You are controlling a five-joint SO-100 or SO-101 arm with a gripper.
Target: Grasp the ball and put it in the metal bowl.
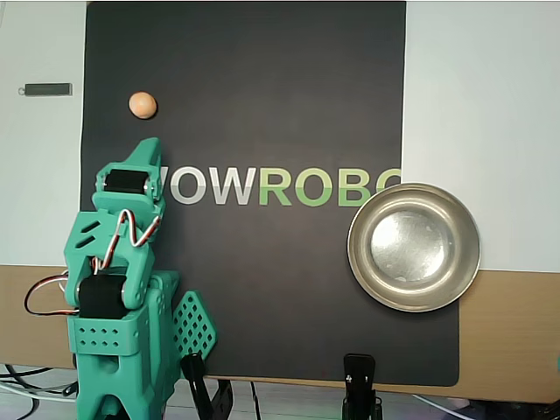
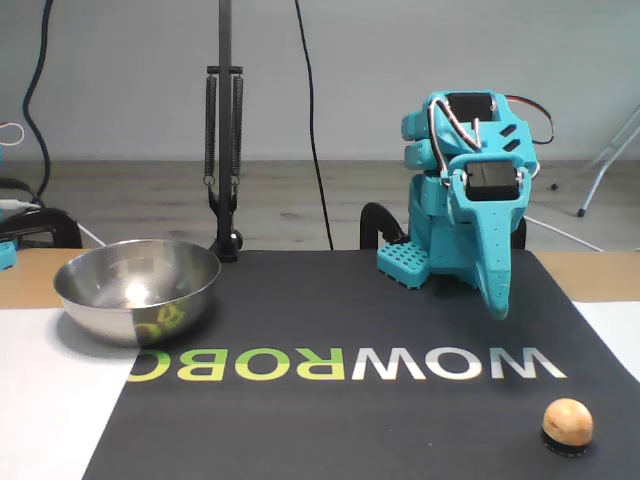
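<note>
grey wall, wooden floor

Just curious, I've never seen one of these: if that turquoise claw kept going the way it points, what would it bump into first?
Probably the small peach-orange round ball, lying just beyond the teal gripper. Since the tip angles downward, though, it might meet the black mat first.

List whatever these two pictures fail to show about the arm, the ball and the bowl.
- Teal two-finger gripper: in both views the fingers read as one wedge, so open or shut cannot be told.
- Small peach-orange round ball: in the fixed view its underside meets a dark patch, shadow or stand unclear.
- Shiny silver steel bowl: in the fixed view its near wall hides the bottom.
- Arm base: cut off by the overhead view's lower edge.
</note>
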